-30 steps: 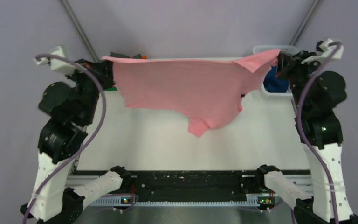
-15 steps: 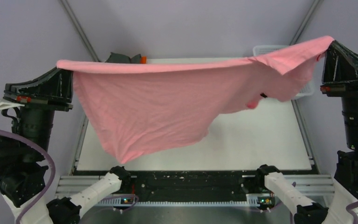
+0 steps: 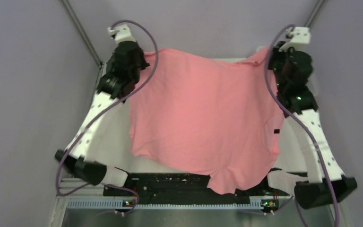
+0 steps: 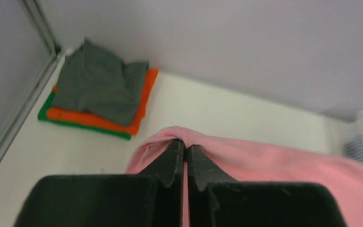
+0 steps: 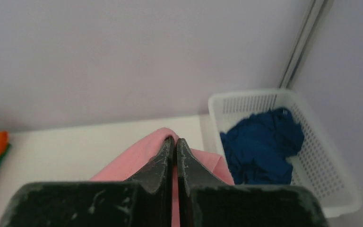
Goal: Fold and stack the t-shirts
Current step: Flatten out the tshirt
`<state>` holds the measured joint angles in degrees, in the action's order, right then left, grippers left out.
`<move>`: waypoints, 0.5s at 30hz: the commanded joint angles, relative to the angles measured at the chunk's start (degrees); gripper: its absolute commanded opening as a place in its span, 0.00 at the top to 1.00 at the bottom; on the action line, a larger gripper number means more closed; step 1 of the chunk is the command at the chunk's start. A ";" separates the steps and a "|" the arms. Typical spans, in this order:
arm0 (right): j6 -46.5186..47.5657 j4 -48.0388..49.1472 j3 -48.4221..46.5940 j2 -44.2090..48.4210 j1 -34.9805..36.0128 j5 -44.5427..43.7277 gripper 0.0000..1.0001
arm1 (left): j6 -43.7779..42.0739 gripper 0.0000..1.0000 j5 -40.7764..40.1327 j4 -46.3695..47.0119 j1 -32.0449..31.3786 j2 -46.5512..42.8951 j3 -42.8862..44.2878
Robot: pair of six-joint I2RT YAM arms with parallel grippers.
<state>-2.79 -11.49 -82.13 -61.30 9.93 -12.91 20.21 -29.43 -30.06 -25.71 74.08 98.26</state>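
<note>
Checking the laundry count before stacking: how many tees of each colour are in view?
pink t-shirt: 1
grey t-shirt: 1
orange t-shirt: 1
green t-shirt: 1
dark blue t-shirt: 1
Total: 5

Stacked tees [image 4: 99,90] sit far left on the table [image 4: 217,109], the basket [image 5: 246,105] far right.

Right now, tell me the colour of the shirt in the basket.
The shirt is dark blue; right wrist view.

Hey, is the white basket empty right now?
No, a crumpled dark blue shirt lies inside the basket.
</note>
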 commanded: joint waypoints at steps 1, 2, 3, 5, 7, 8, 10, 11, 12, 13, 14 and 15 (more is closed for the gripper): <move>-0.08 8.80 10.90 -11.94 -0.39 -4.95 1.00 | 7.13 1.00 4.48 -7.66 7.17 18.04 -4.11; -0.75 10.47 12.14 -15.83 -0.39 -4.78 1.00 | 6.94 1.00 6.28 -6.79 7.96 22.36 -3.49; -1.39 10.94 12.59 -19.88 -0.38 -4.86 1.00 | 6.87 1.00 7.84 -6.22 8.49 26.53 -1.68; -3.45 12.21 11.09 -29.03 -0.44 -5.05 1.00 | 6.94 0.81 11.06 -5.44 9.27 34.67 2.35; -5.18 11.58 7.45 -36.82 -0.39 -4.07 1.00 | 7.43 0.49 13.89 -5.43 10.07 41.55 6.69; -5.81 11.83 6.09 -39.96 -0.44 -3.64 0.89 | 7.85 0.30 14.51 -6.07 10.40 44.39 8.73; -6.30 11.62 2.64 -44.92 -0.48 -2.51 0.40 | 8.83 0.03 14.63 -7.79 11.03 47.85 12.16; -6.45 10.37 1.12 -46.49 -0.46 -1.52 0.16 | 8.87 0.01 14.64 -7.82 11.18 48.27 12.82; -6.75 9.36 0.01 -47.24 -0.45 -0.65 0.03 | 8.80 0.01 14.57 -7.48 11.21 47.99 12.61; -6.93 9.07 -0.23 -47.03 -0.40 0.07 0.02 | 8.65 0.01 14.86 -7.04 11.21 46.82 12.14; -7.09 9.07 0.19 -46.20 -0.34 0.87 0.01 | 8.56 0.01 15.35 -6.46 11.21 45.60 11.12; -7.45 8.91 1.03 -45.02 -0.34 1.66 0.01 | 8.56 0.01 16.12 -5.81 11.21 44.37 10.07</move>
<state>-8.14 -5.98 -76.77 -110.89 9.93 -14.20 27.86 -15.62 -38.57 -14.61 125.89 105.91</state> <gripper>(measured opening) 0.976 0.985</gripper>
